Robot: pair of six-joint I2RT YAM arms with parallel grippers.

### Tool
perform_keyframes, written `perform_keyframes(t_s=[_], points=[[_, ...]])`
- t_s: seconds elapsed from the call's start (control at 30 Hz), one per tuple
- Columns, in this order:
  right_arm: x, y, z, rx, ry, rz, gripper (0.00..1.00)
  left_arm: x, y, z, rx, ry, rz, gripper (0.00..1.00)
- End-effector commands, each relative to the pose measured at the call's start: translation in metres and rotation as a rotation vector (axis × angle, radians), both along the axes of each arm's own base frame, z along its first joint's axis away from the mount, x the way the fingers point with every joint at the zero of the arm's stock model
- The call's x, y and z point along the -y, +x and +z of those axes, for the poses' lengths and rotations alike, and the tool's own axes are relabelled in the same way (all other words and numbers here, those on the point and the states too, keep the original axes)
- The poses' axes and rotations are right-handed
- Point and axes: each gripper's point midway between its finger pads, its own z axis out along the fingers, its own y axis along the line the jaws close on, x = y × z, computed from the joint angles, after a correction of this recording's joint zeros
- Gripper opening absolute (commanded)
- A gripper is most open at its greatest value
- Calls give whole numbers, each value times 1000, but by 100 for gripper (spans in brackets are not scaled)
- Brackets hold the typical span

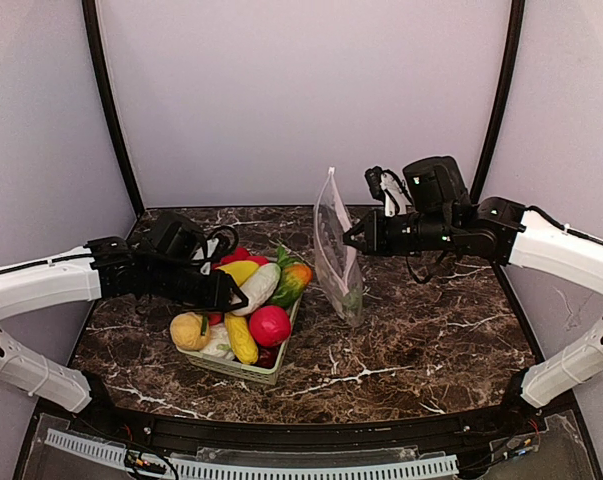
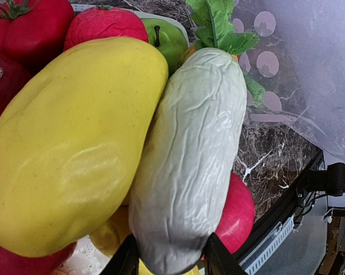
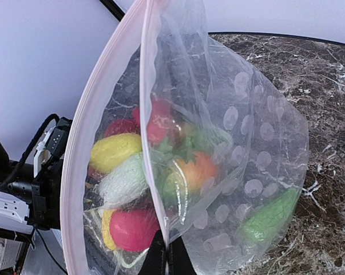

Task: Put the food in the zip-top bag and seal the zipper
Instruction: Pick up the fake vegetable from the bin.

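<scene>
Top external view shows the right gripper pressed together on one wall of the clear dotted plastic zip-top bag, holding it upright with its low corner at or near the dark marbled desk. One small green toy vegetable lies inside it at the bottom. The rest of the glossy toy food is heaped in the pale green slatted basket, just to the left of the bag. The left gripper has a finger against each side of the near end of a long pale white wrinkled toy vegetable. I judge it pinched rather than merely straddled, though the vegetable lies on the pile, not lifted. So the step in hand is picking the next piece, and loading has barely begun (sealing is far off). In the right wrist view the pink zipper strip bows away from the other lip, leaving a slim open mouth. I cannot find the slider. The next move calls for lifting the vegetable clear of the big yellow toy fruit leaning on it, carrying it right, and feeding it endwise into that narrow gap.
</scene>
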Motion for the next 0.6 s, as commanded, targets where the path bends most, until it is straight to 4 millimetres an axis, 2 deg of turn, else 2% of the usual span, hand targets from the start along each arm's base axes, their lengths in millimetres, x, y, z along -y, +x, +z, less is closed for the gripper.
perform_keyframes(t_s=[0.0,0.3,0.47,0.57], points=[[3,5,-1,13,4,-15,0,-3,-6,13,23,-36,-1,33],[3,5,-1,14,0,-15,0,-4,-11,32,55,-87,-18,30],[3,6,-4,22,-15,-12,0,-1,-17,68,156,-157,-91,30],[4,8,-10,25,-37,-11,0,3,-23,99,202,-214,-138,30]])
